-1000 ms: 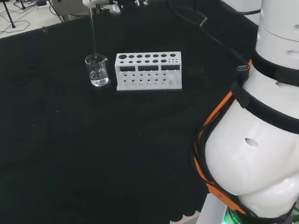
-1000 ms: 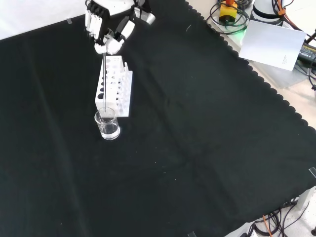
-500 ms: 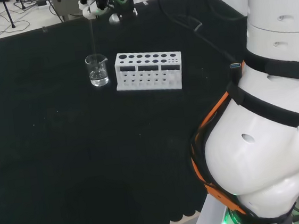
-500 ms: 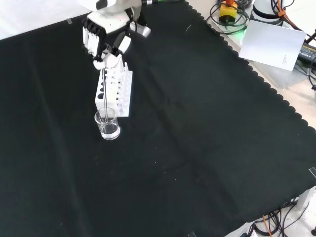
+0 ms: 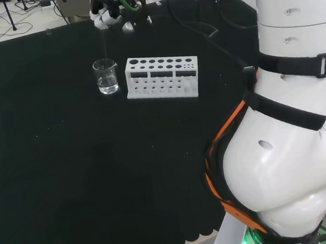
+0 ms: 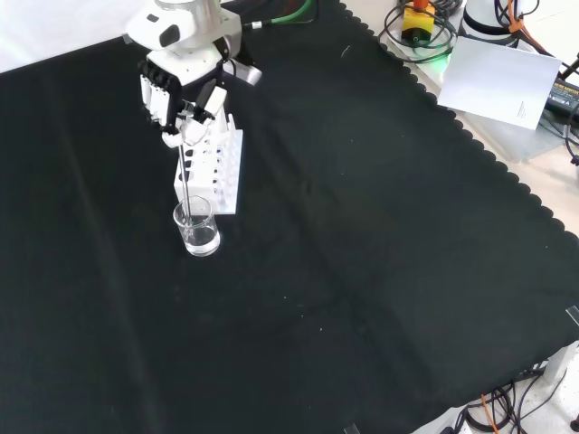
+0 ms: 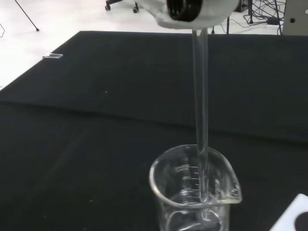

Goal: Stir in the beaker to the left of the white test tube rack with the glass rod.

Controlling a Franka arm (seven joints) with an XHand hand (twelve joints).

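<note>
**Rod in the beaker**

Head view: the beaker (image 5: 106, 76) stands on the black cloth (image 5: 68, 167), just left of the white rack (image 5: 162, 76). The hand (image 5: 107, 14) is high above it. The rod (image 5: 104, 43) hangs straight down from the hand into the beaker.

Front view: the hand (image 6: 179, 86) has its fingers (image 6: 152, 93) curled round the top of the rod (image 6: 185, 172). The rod's low end is inside the beaker (image 6: 197, 227), which sits just in front of the rack (image 6: 211, 163).

Wrist view: the rod (image 7: 200, 125) goes down into the beaker (image 7: 195, 191), near its far wall. A little clear liquid sits at the bottom.
</note>
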